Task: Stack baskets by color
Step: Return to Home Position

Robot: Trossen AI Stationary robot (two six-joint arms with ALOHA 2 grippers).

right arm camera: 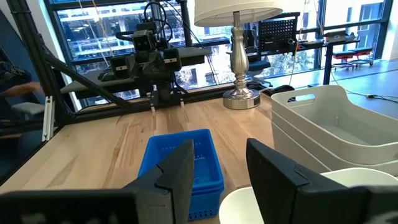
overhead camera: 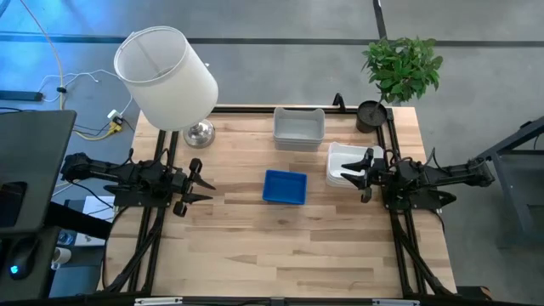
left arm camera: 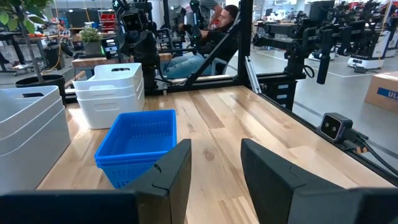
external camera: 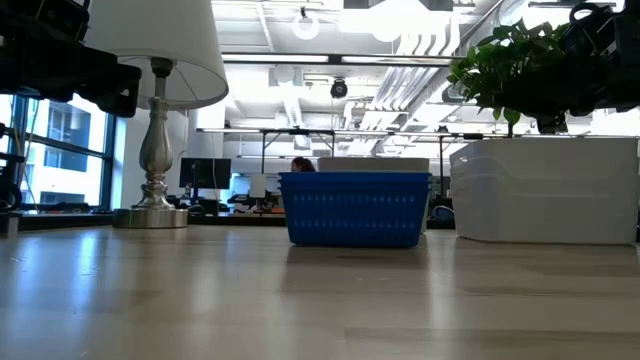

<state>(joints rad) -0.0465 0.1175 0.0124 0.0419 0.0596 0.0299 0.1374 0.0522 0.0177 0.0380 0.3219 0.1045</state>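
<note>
A stack of blue mesh baskets (overhead camera: 285, 187) (external camera: 355, 208) (left arm camera: 137, 140) (right arm camera: 180, 162) stands on its base at the table's middle. A stack of light grey baskets (overhead camera: 298, 127) (left arm camera: 25, 124) (right arm camera: 323, 124) stands near the far edge. To the right of the blue ones is a stack of white baskets (overhead camera: 340, 157) (external camera: 545, 190) (left arm camera: 112, 93). My left gripper (overhead camera: 206, 183) (left arm camera: 216, 168) hangs open at the left, level, pointing at the blue stack. My right gripper (overhead camera: 347, 172) (right arm camera: 219, 171) is open and level just above the white stack's near part, clear of it.
A big lamp with a white shade (overhead camera: 166, 76) stands at the far left. A black plant pot (overhead camera: 371, 115) with a green plant stands at the far right corner. Black frame rails run along both sides. A person (left arm camera: 211, 37) sits beyond the table. Bare wood lies toward the near edge.
</note>
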